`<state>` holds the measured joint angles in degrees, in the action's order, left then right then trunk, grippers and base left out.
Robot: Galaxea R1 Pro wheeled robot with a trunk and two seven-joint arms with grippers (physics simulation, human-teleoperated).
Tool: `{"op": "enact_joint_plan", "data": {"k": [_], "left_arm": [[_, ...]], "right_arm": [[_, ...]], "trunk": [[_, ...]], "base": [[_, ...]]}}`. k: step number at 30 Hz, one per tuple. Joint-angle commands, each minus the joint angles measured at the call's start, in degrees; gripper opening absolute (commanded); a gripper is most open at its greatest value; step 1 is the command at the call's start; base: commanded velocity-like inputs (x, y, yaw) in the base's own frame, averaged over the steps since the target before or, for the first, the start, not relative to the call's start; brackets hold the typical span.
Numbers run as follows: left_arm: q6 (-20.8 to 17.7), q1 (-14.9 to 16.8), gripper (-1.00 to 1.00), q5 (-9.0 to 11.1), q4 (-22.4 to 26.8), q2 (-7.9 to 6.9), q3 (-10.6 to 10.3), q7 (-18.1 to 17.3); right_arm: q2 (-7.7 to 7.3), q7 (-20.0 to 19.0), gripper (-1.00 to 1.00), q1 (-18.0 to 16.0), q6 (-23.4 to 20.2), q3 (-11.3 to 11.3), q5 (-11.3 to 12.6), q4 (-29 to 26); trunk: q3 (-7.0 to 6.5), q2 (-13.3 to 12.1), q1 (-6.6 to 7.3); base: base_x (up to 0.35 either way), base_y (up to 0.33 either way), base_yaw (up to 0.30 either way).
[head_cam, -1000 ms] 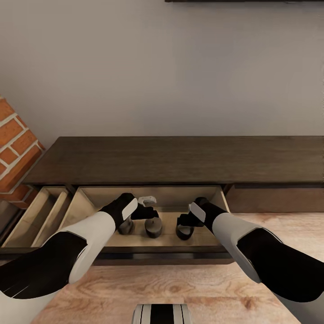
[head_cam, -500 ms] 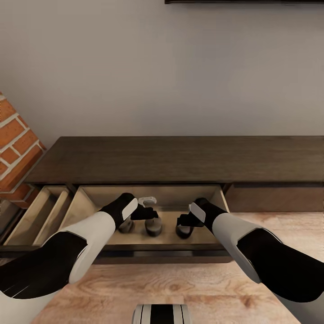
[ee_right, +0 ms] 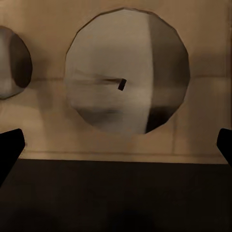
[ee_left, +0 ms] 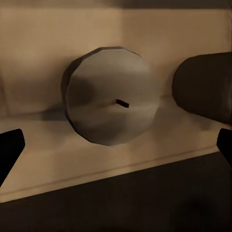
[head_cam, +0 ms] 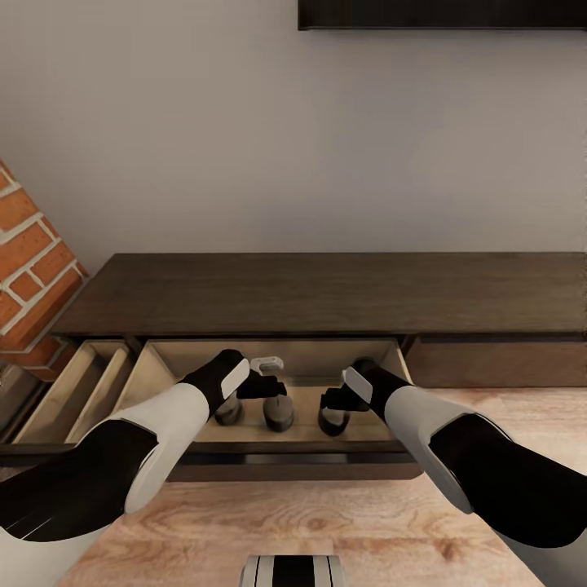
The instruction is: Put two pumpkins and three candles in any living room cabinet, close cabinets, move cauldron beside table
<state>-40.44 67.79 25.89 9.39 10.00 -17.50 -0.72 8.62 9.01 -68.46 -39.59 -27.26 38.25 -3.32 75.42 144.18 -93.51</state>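
Observation:
The long dark-brown cabinet stands against the wall with its middle drawer pulled out. Three stubby grey candles stand upright in a row on the drawer's pale floor: left candle, middle candle, right candle. My left gripper hovers open just above the left and middle candles. In the left wrist view a candle with its wick sits between the spread fingertips. My right gripper hangs open over the right candle, its fingertips wide apart.
A second drawer at the cabinet's left end also stands open, with dividers inside. The drawer front on the right is shut. A brick fireplace borders the left side. A dark panel hangs on the wall above. Wood floor lies in front.
The whole head view has shifted down slightly, so more of the dark wall panel shows: that is camera motion. Both grippers stay open over the candles.

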Motion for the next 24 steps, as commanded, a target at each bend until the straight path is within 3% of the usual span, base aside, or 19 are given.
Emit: {"op": "enact_joint_plan", "data": {"k": [1, 24], "left_arm": [[-0.17, 0.04, 1.00, 0.01, 0.01, 0.00, -0.20, -0.07], [-0.17, 0.04, 1.00, 0.02, 0.01, 0.00, -0.18, -0.04]], "right_arm": [[-0.01, 0.48, 1.00, 0.00, -0.22, -0.25, 0.60, -0.11], [0.00, 0.54, 1.00, 0.02, -0.22, -0.25, 0.60, -0.11]], "trunk": [[-0.18, 0.00, 0.03], [-5.28, -0.31, 0.62]], "base": [[0.000, 0.000, 0.000], [0.000, 0.000, 0.000]]}}
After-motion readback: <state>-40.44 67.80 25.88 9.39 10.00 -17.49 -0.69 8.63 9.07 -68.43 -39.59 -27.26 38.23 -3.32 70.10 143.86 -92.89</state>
